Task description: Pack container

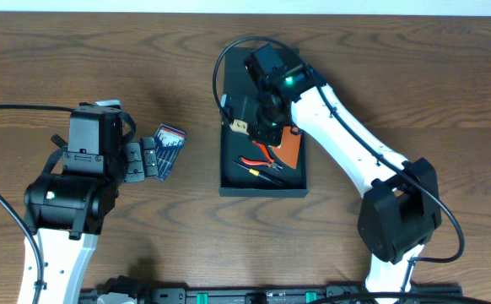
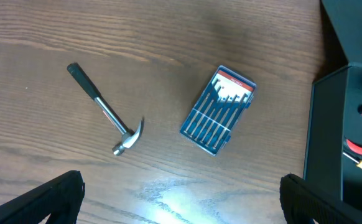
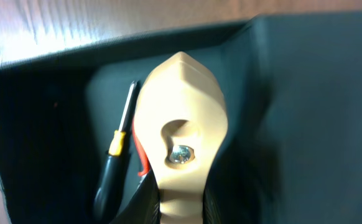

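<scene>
Your right gripper (image 1: 258, 127) is down inside the container (image 1: 231, 173), pinching a tan-handled tool (image 3: 181, 143) that runs straight out from its grip, a black-and-yellow screwdriver (image 3: 114, 168) lying just beside it. Your left gripper (image 2: 178, 196) is spread wide over the counter (image 2: 75, 31): the screwdriver set (image 2: 218, 111) lies just ahead of it, long axis slanted across its opening, the hammer (image 2: 106, 112) farther to its left, the container to its right. For both loose tools the left arm is nearer, so expect to turn that wrist to match the slant.
</scene>
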Controlling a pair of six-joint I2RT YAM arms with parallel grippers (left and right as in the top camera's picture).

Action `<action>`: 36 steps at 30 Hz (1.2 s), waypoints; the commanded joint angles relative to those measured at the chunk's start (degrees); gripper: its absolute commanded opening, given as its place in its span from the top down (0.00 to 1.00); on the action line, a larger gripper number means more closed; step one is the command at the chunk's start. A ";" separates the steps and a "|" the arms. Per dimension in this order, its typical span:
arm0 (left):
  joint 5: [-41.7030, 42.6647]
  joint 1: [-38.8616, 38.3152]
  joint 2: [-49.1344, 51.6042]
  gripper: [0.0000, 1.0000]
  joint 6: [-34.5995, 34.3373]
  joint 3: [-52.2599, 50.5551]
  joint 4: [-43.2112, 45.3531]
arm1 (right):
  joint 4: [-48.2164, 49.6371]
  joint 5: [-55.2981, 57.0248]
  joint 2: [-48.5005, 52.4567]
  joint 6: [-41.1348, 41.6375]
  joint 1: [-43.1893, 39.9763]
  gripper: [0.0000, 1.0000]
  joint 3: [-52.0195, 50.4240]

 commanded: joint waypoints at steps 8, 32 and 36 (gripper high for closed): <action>-0.68 0.31 -0.04 0.01 -0.57 1.25 0.00 | 1.70 -1.66 0.26 -0.76 0.63 0.78 -4.35; 5.62 0.31 7.48 0.02 15.08 8.70 -2.82 | 1.97 13.60 -5.86 30.05 -9.11 0.01 18.88; 5.29 0.31 16.50 0.02 19.50 15.41 -2.84 | 0.28 13.57 -8.13 42.12 -18.93 0.01 22.95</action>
